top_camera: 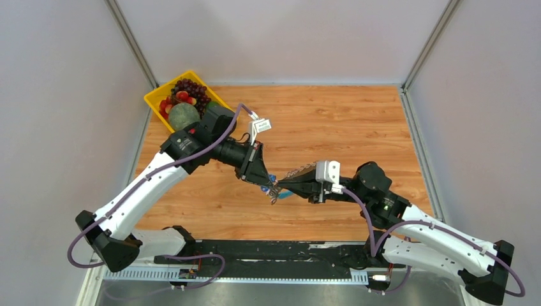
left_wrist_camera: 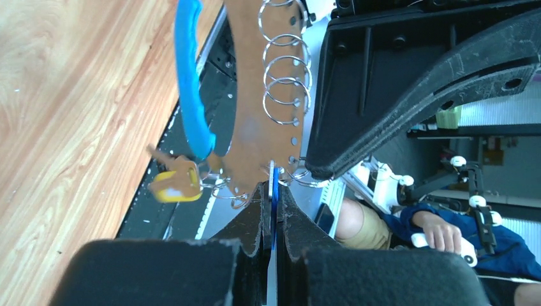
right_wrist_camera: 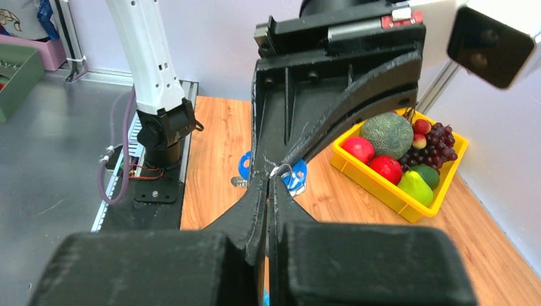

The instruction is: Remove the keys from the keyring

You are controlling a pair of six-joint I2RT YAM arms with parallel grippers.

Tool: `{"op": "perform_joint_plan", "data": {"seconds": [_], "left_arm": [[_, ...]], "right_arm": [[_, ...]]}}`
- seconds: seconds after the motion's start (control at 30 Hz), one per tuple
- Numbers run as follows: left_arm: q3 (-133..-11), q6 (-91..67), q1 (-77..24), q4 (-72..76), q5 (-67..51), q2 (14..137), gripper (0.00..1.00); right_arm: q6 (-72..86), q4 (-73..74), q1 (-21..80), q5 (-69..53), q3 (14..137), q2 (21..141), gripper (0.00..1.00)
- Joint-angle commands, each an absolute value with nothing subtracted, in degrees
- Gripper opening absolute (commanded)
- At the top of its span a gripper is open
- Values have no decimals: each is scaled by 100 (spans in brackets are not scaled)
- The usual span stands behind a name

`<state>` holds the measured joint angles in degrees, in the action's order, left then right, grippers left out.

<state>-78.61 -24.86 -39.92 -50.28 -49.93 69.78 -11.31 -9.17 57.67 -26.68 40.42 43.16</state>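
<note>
Nearest the bases, the right arm (top_camera: pixel 446 245) reached left and the left arm (top_camera: pixel 137 191) reached right, so that their jaws met tip to tip above the front middle of the wooden desk (top_camera: pixel 357 127). The keyring (top_camera: pixel 275 189) hung in the air between them. The left jaws were closed on a thin blue piece (left_wrist_camera: pixel 273 204) of the bunch, seen edge-on; band or key head could not be told. Beside it dangled a yellow-headed key (left_wrist_camera: pixel 175 185), the blue band (left_wrist_camera: pixel 191 83) and a brown strip (left_wrist_camera: pixel 255 95) lined with silver split rings (left_wrist_camera: pixel 284 105). The right jaws were closed, with one ring (right_wrist_camera: pixel 281 171) at their tips; whether it was pinched was unclear. Far back on the left stood a yellow basket (top_camera: pixel 153 102) of fruit.
</note>
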Motion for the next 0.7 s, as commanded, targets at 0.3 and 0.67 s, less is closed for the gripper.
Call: {"op": "perform_joint_plan", "data": {"seconds": [0.3, 0.67], "left_arm": [[-7849, -2245, -3761, -4866, -4454, 7067, 0], [-6769, -2132, -2860, -4250, -2419, 6543, 0]], "right_arm": [[-1202, -1707, 5805, -2337, 4155, 4262, 0], [-692, -929, 5798, -619, 3509, 3480, 0]]}}
